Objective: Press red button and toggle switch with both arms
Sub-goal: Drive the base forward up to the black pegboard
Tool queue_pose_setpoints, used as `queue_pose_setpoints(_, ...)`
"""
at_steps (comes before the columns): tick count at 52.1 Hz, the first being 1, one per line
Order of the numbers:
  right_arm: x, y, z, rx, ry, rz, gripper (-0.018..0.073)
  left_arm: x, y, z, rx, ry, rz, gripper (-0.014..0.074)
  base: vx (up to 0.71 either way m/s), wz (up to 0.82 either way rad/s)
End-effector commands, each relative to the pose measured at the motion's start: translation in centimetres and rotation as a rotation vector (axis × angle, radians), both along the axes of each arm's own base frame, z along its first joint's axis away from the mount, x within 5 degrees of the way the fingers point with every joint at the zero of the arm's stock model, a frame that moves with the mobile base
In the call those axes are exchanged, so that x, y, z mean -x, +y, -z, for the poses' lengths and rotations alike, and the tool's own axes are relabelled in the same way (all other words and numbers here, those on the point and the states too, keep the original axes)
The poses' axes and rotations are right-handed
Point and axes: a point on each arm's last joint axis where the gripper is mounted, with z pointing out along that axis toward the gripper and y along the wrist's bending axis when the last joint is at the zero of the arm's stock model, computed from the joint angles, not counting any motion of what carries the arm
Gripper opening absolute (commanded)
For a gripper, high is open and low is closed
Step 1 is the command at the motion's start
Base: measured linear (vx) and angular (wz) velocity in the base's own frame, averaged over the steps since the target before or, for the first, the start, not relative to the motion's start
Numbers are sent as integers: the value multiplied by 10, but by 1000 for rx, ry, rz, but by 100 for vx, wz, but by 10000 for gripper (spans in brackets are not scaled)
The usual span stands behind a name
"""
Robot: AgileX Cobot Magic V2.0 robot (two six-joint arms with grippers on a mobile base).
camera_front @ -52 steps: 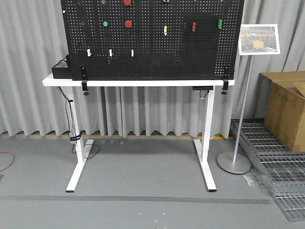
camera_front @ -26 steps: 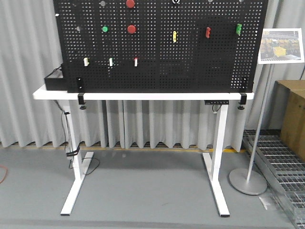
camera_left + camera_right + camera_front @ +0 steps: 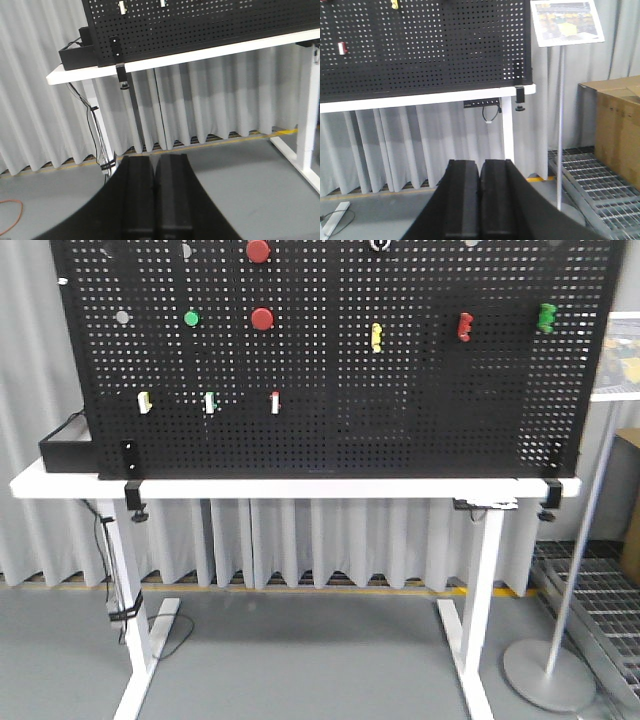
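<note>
My left tool (image 3: 155, 165) and my right tool (image 3: 480, 167) are both clenched, fingers flat against each other with nothing between them. Each sits at the bottom of its wrist view, well apart from the pegboard (image 3: 400, 420) clamped upright on the white counter (image 3: 300, 487). In the front view the upper red button (image 3: 258, 250) sits at the top edge, left of centre. The lower red button (image 3: 262, 318) is just beneath it, with a green button (image 3: 191, 318) to its left. The toggle switches (image 3: 209, 402) form a short row lower left on the board; I cannot tell which one is meant. Neither thing needs gripping, I judge. The button looks like a hard, domed, sprung cap, best met squarely at its centre with a closed tip. The switch lever is small, light and probably stiff to snap, so I would nudge its free end rather than pinch it.
</note>
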Motion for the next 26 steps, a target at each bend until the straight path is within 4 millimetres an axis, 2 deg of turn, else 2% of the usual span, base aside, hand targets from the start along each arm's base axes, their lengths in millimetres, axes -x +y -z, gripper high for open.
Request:
queue_pose_setpoints(1,1,0,-4,10,-81,4,0,-1,1,3,16,-60,-8,1,44,3)
queue_pose_setpoints(26,1,0,-4,10,-81,4,0,-1,1,3,16,-60,-8,1,45,3)
